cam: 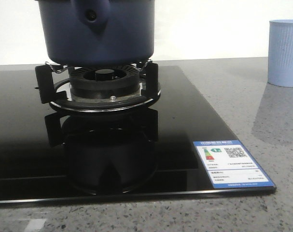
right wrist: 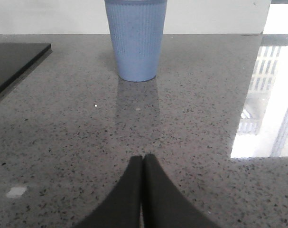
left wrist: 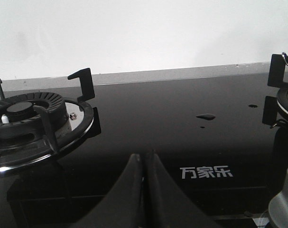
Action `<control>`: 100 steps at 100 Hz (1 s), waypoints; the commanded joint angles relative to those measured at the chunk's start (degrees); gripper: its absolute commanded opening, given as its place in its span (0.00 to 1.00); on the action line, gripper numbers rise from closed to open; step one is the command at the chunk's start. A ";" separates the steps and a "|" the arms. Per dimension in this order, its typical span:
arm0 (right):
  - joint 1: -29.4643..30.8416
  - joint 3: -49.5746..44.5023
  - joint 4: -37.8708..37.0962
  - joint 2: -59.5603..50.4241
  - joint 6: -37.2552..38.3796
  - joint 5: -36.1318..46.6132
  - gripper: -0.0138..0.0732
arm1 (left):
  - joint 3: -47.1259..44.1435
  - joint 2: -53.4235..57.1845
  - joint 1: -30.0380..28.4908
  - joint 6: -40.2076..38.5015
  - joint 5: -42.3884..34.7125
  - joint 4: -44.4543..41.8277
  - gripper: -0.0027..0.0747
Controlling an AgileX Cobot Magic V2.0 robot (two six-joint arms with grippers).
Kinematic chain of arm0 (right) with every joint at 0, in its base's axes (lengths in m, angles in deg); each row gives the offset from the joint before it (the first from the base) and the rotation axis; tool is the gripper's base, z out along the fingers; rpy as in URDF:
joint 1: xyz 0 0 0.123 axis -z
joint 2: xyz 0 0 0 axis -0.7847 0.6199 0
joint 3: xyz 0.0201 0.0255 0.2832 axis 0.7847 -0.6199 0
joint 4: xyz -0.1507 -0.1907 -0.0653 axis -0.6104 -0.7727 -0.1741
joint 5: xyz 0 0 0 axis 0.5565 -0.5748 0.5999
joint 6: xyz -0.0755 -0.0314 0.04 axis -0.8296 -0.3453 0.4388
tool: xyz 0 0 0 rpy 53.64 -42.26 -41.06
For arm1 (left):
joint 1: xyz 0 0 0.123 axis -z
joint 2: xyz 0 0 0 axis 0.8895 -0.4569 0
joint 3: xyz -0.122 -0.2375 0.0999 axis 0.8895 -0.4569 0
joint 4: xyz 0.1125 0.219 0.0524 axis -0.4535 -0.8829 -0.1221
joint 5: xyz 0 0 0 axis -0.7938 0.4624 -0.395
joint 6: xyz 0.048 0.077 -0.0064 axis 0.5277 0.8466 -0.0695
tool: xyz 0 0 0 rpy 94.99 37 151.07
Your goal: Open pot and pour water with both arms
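The dark navy pot (cam: 100, 31) stands on the burner grate (cam: 100, 87) of the black glass hob, its handle stub with a small dark hole facing me; its top and lid are cut off by the front view's upper edge. Neither gripper shows in the front view. My left gripper (left wrist: 144, 156) is shut and empty, low over the black glass between the two burners. My right gripper (right wrist: 143, 157) is shut and empty over the grey speckled counter, with the pale blue ribbed cup (right wrist: 135, 38) some way ahead of it.
The pale blue cup (cam: 285, 52) stands on the counter to the right of the hob. A second burner (left wrist: 27, 121) sits on the hob's left side. Small water drops (left wrist: 205, 116) lie on the glass. A blue energy label (cam: 230, 163) is at the hob's front right corner.
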 commanded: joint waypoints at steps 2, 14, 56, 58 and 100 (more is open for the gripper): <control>0.41 -1.38 -0.18 -1.05 -0.51 4.35 0.09 | -0.53 1.58 -0.06 -0.49 -4.29 0.41 0.01; 0.41 -1.38 -0.18 -1.05 -0.51 4.35 0.09 | -0.53 1.58 -0.06 -0.49 -4.29 0.41 0.01; 0.41 -1.38 -0.18 -1.05 -0.51 4.35 0.09 | -0.53 1.58 -0.06 -0.49 -4.29 0.41 0.01; 0.41 -1.38 -0.18 -1.05 -0.51 4.35 0.09 | -0.53 1.58 -0.06 -0.49 -4.29 0.41 0.01; 0.41 -1.38 -0.18 -1.05 -0.51 7.67 0.09 | -0.53 1.58 -0.06 -0.49 -4.98 0.41 0.01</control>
